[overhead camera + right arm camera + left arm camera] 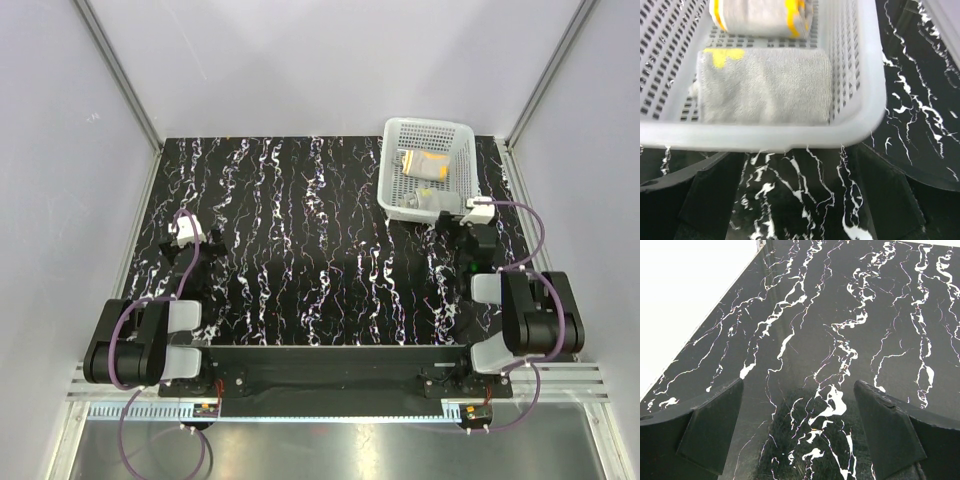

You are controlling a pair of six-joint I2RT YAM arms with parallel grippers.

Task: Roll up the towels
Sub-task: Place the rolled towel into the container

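A: Counting first. Logging how many?

B: Logging two, the far towel (760,20) and the near towel (765,85), both lying inside one white basket (430,123) at the far right of the desk (300,250). Marking the far towel as a roll, grey-white with yellow bands near its ends. Marking the near towel as a grey-white bundle with a yellow patch at one corner.

A: Recording the long axes?

B: Recording both as running side to side in the right wrist view, parallel to the basket's near wall. Noting them lying one behind the other, close together. Not resolving through the blur whether touching, nor whether the near towel is rolled or only folded.

A: Checking end effectors, two in all?

B: Confirming two. Finding the right end effector (795,200) hovering low just outside the basket's near wall, spread wide and gripping nothing. Seeing only marbled desk in its gap. Finding the left end effector (797,425) well apart from the basket, over on the left side, likewise spread wide above bare desk and holding nothing.
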